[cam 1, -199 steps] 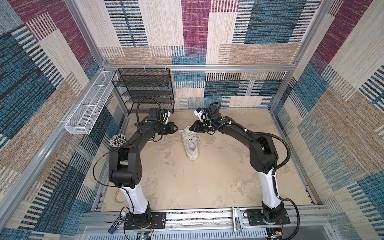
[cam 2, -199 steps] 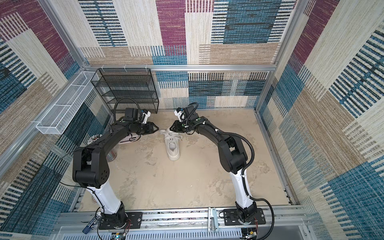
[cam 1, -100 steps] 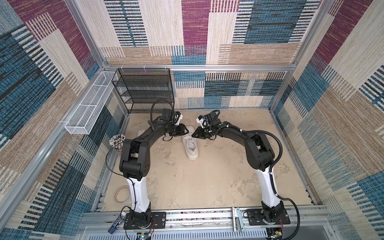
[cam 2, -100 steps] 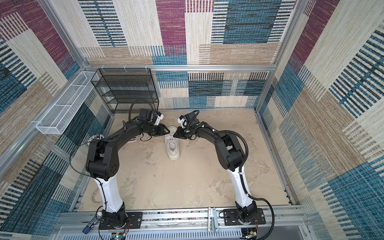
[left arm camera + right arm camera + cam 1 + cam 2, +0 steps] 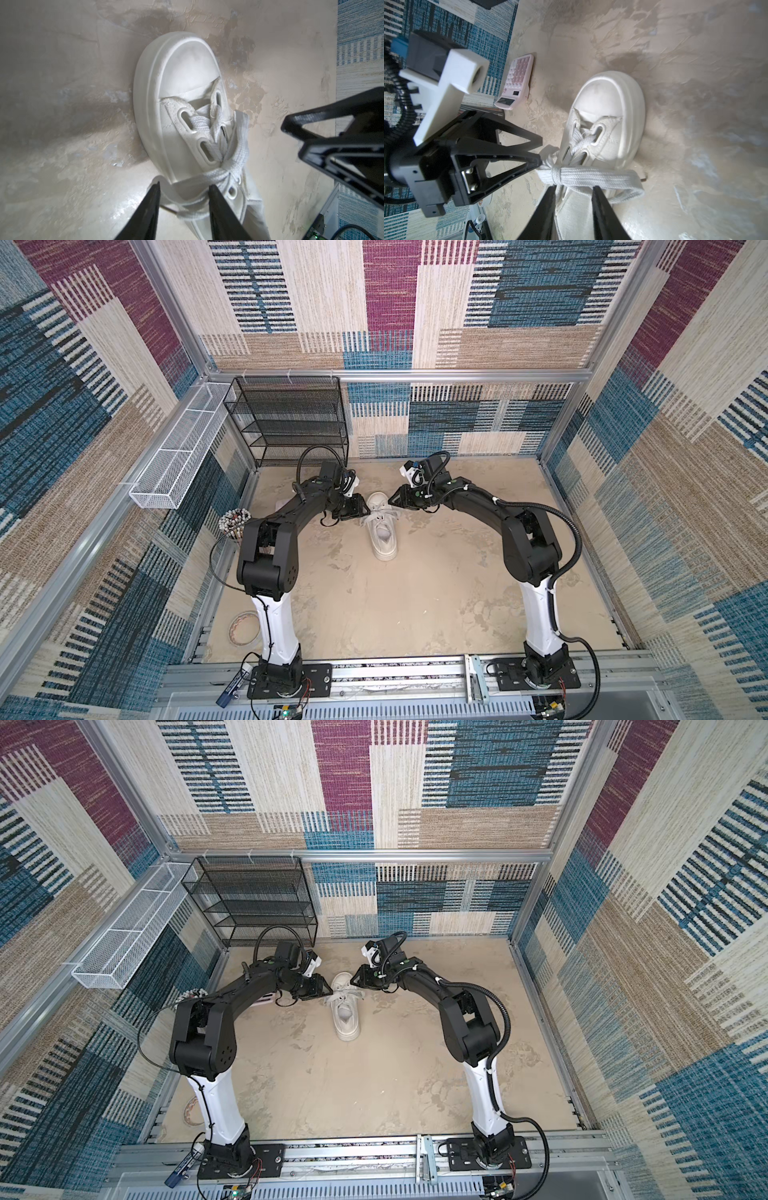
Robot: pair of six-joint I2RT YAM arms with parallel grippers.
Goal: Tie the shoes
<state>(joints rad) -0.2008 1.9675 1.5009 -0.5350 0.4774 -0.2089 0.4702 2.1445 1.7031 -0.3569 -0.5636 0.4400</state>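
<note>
Shoe on table, between left gripper and right gripper, each with jaws apart at the laces; laces judged limp, flat, slippy: pinch close to the knot

The sneaker lies on the desk toward its far side, toe far. The left hand is just left of its laces and the right hand just right. A wire rack stands far left.

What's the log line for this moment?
shoe: upright, laces knotted | left claw: jaws straddle lace loop, grip unclear | right claw: open, laces just beyond it, none held
</note>
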